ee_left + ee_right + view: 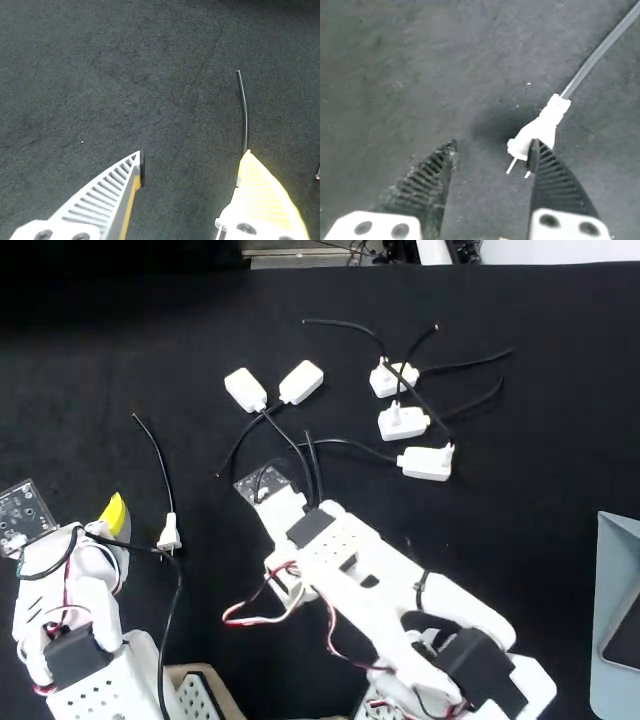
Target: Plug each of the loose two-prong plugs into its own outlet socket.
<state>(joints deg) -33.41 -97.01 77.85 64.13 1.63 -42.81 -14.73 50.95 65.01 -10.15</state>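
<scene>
Grasp step likely: right gripper (493, 145) jaws apart, two-prong plug (537, 131) beside one finger; centring, then closing needed. Left gripper (194, 152) jaws apart.

A black matte table (560, 490) bears a pale grey container (606, 590) at its right edge.

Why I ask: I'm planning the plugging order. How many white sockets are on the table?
5 sockets: a pair side by side at the far middle, and three in a line to their right. The right arm may hide more.
</scene>
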